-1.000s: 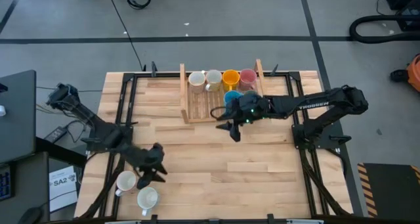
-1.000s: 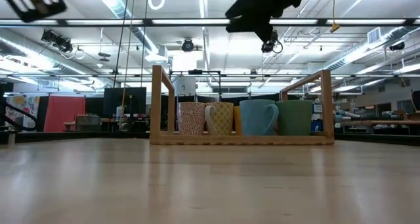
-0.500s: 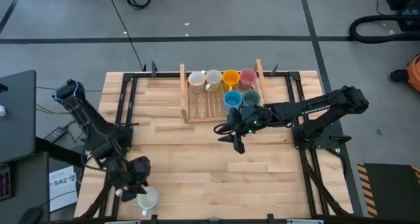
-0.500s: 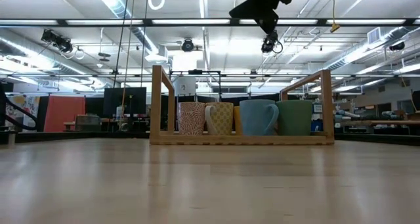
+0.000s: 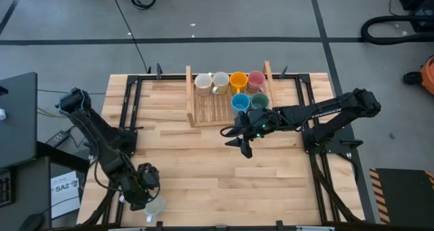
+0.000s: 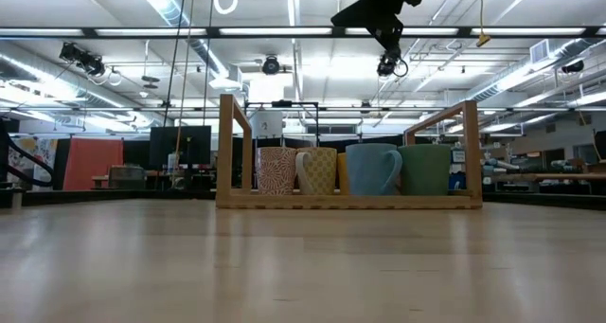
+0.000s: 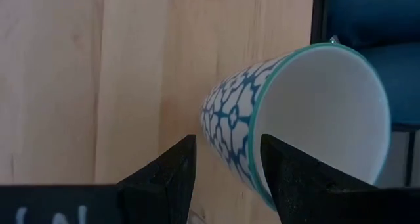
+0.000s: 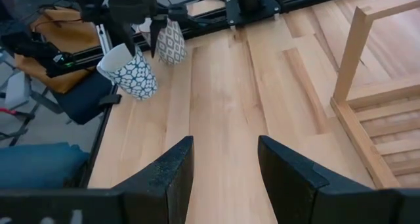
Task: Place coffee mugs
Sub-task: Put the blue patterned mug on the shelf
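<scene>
Six mugs stand in the wooden tray (image 5: 203,109) at the table's far middle: two white (image 5: 203,82), orange (image 5: 238,80), pink (image 5: 255,78), blue (image 5: 240,102) and teal-green (image 5: 258,101). Two white patterned mugs are at the near-left corner. One (image 5: 154,205) stands free. My left gripper (image 5: 142,185) hangs over the other (image 7: 236,119), open, one finger outside its wall and one over its opening. My right gripper (image 5: 242,141) hovers open in front of the tray, holding nothing. My left gripper comes from above at the teal-rimmed mug's rim (image 7: 252,129), with the wall between its open fingers. I cannot tell whether either finger touches it.
The tray's tall wooden side rails (image 6: 227,148) rise at its left and right ends, and the front of its left half is bare slats (image 5: 210,106). Bare wooden tabletop (image 5: 271,177) spreads between the two grippers. Black frame rails run along the table's left and right edges.
My left gripper moved toward the table's near-left corner and now covers one of the two mugs there. My right gripper drew back a little from the tray toward the near edge, then held still. No mug has moved.
</scene>
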You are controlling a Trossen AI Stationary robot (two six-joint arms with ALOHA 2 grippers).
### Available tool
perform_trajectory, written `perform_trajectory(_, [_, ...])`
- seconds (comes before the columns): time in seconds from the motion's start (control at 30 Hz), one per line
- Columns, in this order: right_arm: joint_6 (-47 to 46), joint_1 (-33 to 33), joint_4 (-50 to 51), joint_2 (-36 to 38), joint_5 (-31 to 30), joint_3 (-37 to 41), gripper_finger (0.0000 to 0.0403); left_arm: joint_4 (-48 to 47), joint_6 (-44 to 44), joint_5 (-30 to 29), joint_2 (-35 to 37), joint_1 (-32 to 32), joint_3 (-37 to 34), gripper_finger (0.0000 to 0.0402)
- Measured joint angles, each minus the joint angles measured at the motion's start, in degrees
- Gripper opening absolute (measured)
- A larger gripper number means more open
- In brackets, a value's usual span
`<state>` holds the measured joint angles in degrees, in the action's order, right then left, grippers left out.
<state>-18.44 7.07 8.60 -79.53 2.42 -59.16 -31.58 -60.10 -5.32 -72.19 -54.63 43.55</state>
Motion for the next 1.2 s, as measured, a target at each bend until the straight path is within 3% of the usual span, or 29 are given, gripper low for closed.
perform_trajectory(0.37, [0.10,-0.02,0.01,-0.02,0.00,0.00,0.0175,0.16,1.16,0.22,-1.00,0.63,0.00,0.0169])
perform_trajectory(0.87, [0.11,0.00,0.02,-0.02,0.00,0.00,0.0175,1.95,1.05,2.42,-1.09,4.24,-0.07,0.0033])
perform_trajectory(1.2, [0.13,0.00,0.04,-0.02,0.00,0.00,0.0175,4.99,1.20,2.84,-1.09,7.38,-0.07,0.0027])
